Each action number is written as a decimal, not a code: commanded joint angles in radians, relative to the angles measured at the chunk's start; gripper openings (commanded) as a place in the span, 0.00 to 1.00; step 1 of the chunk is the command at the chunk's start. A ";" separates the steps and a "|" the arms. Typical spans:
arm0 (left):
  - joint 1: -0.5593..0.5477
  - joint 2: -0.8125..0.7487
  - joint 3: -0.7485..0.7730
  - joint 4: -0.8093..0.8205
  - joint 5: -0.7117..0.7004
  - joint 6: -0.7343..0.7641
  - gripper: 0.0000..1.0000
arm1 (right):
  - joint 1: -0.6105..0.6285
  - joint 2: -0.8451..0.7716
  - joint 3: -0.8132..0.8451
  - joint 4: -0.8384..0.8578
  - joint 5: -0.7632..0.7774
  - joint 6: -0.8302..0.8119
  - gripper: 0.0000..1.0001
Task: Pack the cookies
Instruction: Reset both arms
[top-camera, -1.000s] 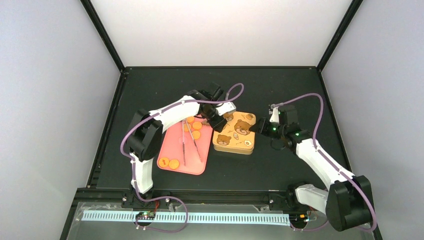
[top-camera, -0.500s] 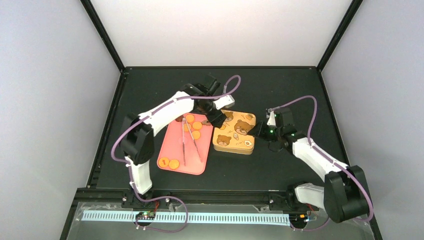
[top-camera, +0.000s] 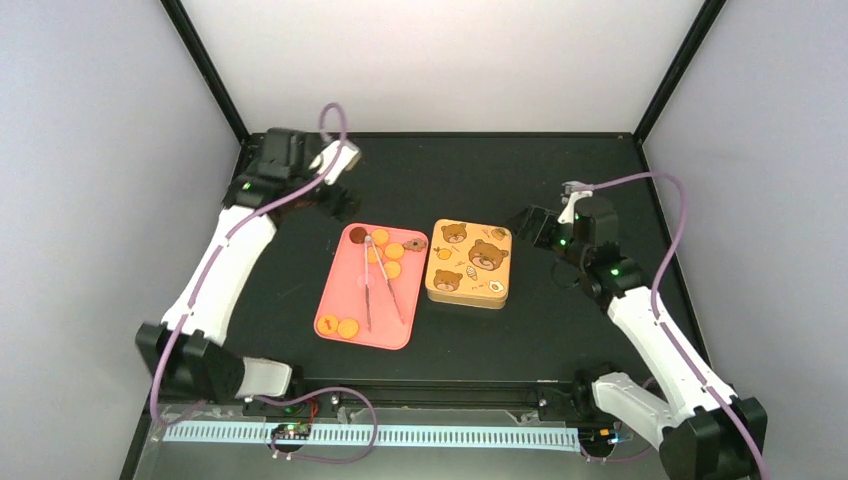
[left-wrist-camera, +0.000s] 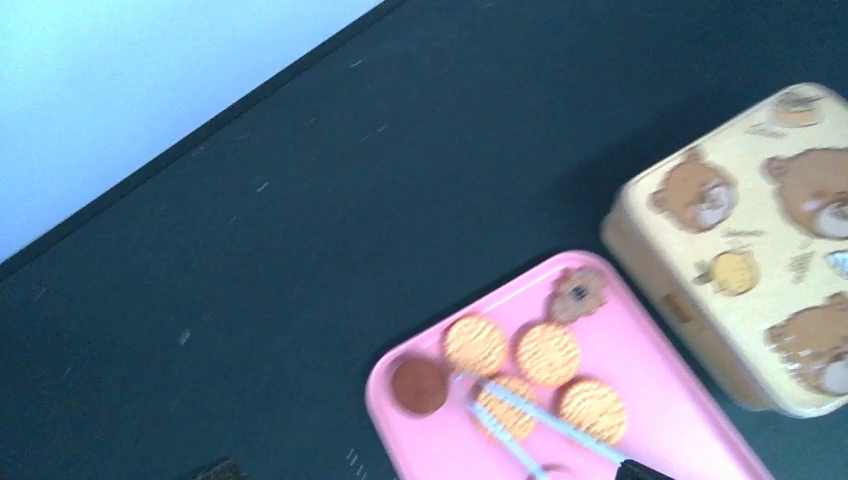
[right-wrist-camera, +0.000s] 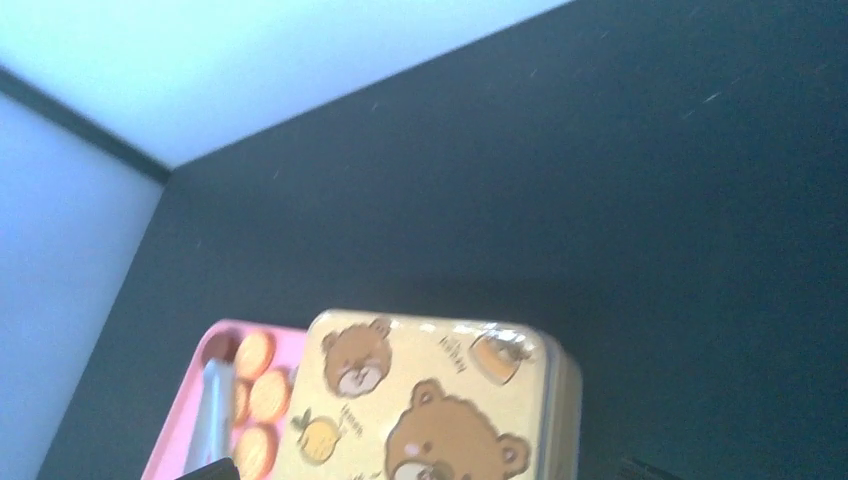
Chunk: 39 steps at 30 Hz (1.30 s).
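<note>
Black bench (top-camera: 560, 180) inside a pale-walled enclosure carried every item. Both arms stood raised and clear of the work. The left arm (top-camera: 225, 265) reached to the far left and the right arm (top-camera: 655, 335) to the right.

The left fingers (left-wrist-camera: 222, 469) were spread wide with nothing between them; only their tips showed at the lower edge of the wrist view. The right fingers (right-wrist-camera: 212, 470) were likewise spread wide and empty.

A gold tin (top-camera: 470, 263) with bear print lay just below and ahead of the right fingers, lid on. A pink tray (top-camera: 385, 332) lay just beside the tin, on the side away from the right fingers, and below and ahead of the left fingers.

Metal tongs (top-camera: 367, 295) lay on the tray, their long axis along its length, running away from the left fingers. The cookies (top-camera: 392, 252) were on the tray. A cluster sat at the end nearest the left fingers, partly under the joined end of the tongs. One dark cookie (left-wrist-camera: 419, 386) was beside that cluster, and two more cookies (top-camera: 338, 326) sat at the far end.

Assessment: the left arm was nearer the cookies, and the tin stood between them and the right fingers. The closed lid blocked packing, and the tongs obstructed a direct pick from the cluster.
</note>
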 joint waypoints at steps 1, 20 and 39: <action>0.149 -0.203 -0.297 0.288 0.052 -0.009 0.99 | -0.002 -0.055 0.018 -0.067 0.334 -0.020 1.00; 0.271 -0.031 -0.911 1.264 0.089 -0.180 0.99 | -0.041 -0.072 -0.506 0.825 0.975 -0.418 1.00; 0.279 -0.028 -1.200 1.856 -0.053 -0.248 0.99 | -0.209 0.417 -0.519 1.376 0.454 -0.542 1.00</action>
